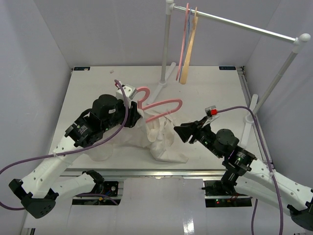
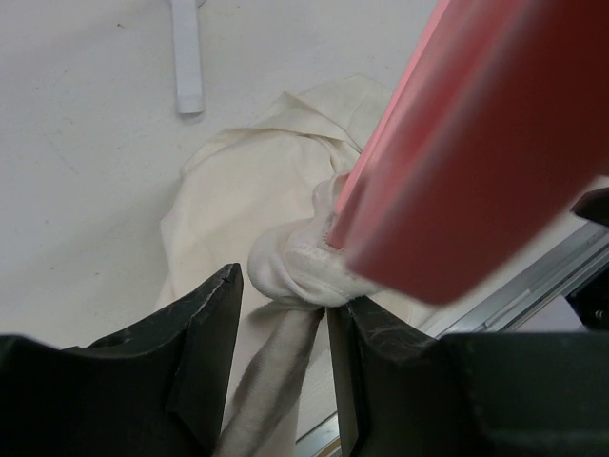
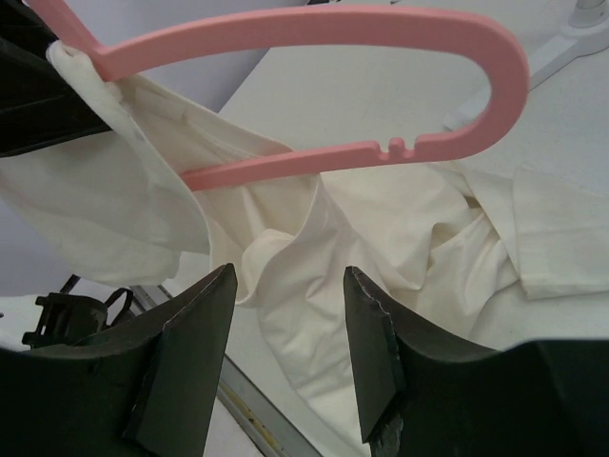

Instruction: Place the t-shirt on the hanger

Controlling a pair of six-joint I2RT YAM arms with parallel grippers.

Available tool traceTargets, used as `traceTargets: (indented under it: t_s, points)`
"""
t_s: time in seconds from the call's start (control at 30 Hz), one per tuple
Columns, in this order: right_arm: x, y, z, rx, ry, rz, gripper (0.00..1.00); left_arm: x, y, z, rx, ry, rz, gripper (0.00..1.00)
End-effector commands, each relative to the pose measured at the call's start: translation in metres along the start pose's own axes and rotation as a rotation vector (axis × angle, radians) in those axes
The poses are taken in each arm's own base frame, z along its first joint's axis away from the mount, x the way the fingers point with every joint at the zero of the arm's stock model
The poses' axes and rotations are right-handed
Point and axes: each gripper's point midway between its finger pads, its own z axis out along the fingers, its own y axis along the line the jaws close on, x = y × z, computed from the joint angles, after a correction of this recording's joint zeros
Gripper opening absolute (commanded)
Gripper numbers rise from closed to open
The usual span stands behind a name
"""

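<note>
Left gripper (image 2: 283, 300) is clamped at the hook end of the hanger (image 3: 314, 27), holding it up off the counter (image 1: 210, 88), with a grey-shadowed fold of the t-shirt (image 1: 164, 139) running between its dark fingers and a bunched knot of cloth just past their tips. Right gripper (image 3: 290, 276) hangs released, its jaws apart with nothing between them, just right of the shirt. The hanger is thin, smooth pink plastic, a rounded loop with a small notch in its lower bar. The shirt is soft, plain cream cotton, one part drawn up over the hanger's left end, the rest crumpled in loose folds on the counter at the near middle. At the back, just right of the middle, a metal rail (image 1: 244, 24) carries a second pink hanger (image 1: 185, 34) and a tan hanger (image 1: 190, 54).
</note>
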Motion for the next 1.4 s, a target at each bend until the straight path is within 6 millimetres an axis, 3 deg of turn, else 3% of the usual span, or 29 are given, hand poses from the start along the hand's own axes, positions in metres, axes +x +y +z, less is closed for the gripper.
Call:
traceTargets:
  t_s: [0.0, 0.1, 0.33, 0.47, 0.77, 1.1, 1.2, 1.27, 1.33, 1.37]
  points:
    - [-0.003, 0.022, 0.022, -0.030, -0.036, 0.039, 0.56, -0.019, -0.002, -0.008, 0.000, -0.108, -0.088, 0.00]
    - [0.013, 0.028, 0.038, -0.011, 0.002, 0.042, 0.55, -0.024, -0.005, -0.014, 0.021, -0.146, -0.103, 0.00]
    - [0.030, 0.012, 0.060, 0.101, -0.017, 0.091, 0.51, -0.018, -0.009, -0.015, 0.047, -0.157, -0.103, 0.00]
    - [0.038, 0.017, 0.072, 0.068, -0.026, 0.082, 0.50, -0.017, -0.010, -0.018, 0.059, -0.179, -0.102, 0.00]
    - [0.039, 0.027, 0.082, 0.041, -0.039, 0.098, 0.51, -0.013, -0.012, -0.020, 0.081, -0.207, -0.094, 0.00]
    - [0.060, 0.024, 0.100, 0.077, 0.011, 0.105, 0.52, -0.016, -0.008, -0.028, 0.071, -0.245, -0.090, 0.00]
    - [0.068, 0.012, 0.101, 0.122, 0.015, 0.099, 0.37, -0.017, -0.011, -0.032, 0.085, -0.251, -0.088, 0.00]
    - [0.063, 0.002, 0.098, 0.171, -0.014, 0.086, 0.11, -0.016, -0.014, -0.036, 0.109, -0.252, -0.074, 0.00]
    - [0.062, -0.017, 0.088, 0.252, -0.022, 0.045, 0.08, -0.014, -0.022, -0.046, 0.165, -0.259, -0.037, 0.00]
    - [0.050, -0.025, 0.082, 0.291, -0.061, 0.029, 0.08, -0.011, -0.026, -0.049, 0.190, -0.252, -0.019, 0.00]
